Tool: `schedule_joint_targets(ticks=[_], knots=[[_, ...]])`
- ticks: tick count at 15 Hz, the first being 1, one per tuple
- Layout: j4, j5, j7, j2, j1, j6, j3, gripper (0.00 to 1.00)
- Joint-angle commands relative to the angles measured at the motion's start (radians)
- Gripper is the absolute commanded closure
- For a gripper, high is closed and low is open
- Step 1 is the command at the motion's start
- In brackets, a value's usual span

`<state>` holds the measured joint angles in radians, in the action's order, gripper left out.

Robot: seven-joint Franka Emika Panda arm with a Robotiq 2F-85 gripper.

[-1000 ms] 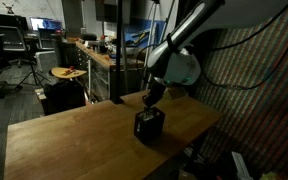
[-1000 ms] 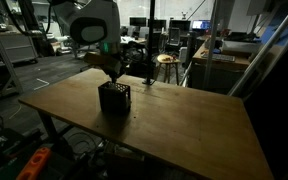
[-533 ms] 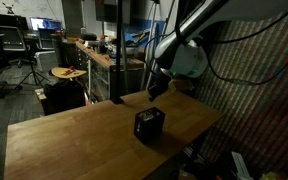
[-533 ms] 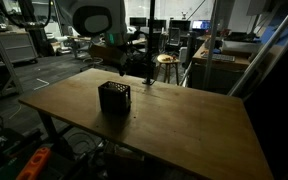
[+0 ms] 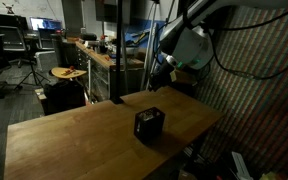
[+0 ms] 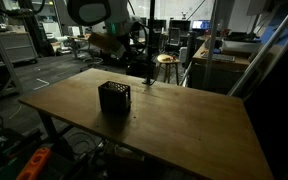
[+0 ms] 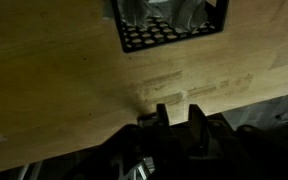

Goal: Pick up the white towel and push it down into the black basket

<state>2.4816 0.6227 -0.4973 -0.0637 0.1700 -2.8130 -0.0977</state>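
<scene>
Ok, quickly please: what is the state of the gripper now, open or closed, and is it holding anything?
Gripper: partly open, with a small gap between the jaws; it holds nothing and is clear of the black basket.

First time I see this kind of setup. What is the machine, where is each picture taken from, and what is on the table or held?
The machine is a single robot arm with a two-fingered gripper. Two cameras stand outside and view the wooden table from different places; the third sits on the wrist, looking down past the fingers. On the table stands one black basket, seen in both exterior views. The wrist view shows a white towel inside it. The gripper hangs above the table, apart from the basket, jaws open, holding nothing.
</scene>
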Motion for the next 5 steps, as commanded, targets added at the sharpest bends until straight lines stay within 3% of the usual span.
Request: schedule_joint_targets(ticks=[1, 5], knots=[[0.000, 0.004, 0.000, -0.004, 0.000, 0.000, 0.000, 0.62], [0.002, 0.009, 0.000, -0.005, 0.000, 0.001, 0.000, 0.61]])
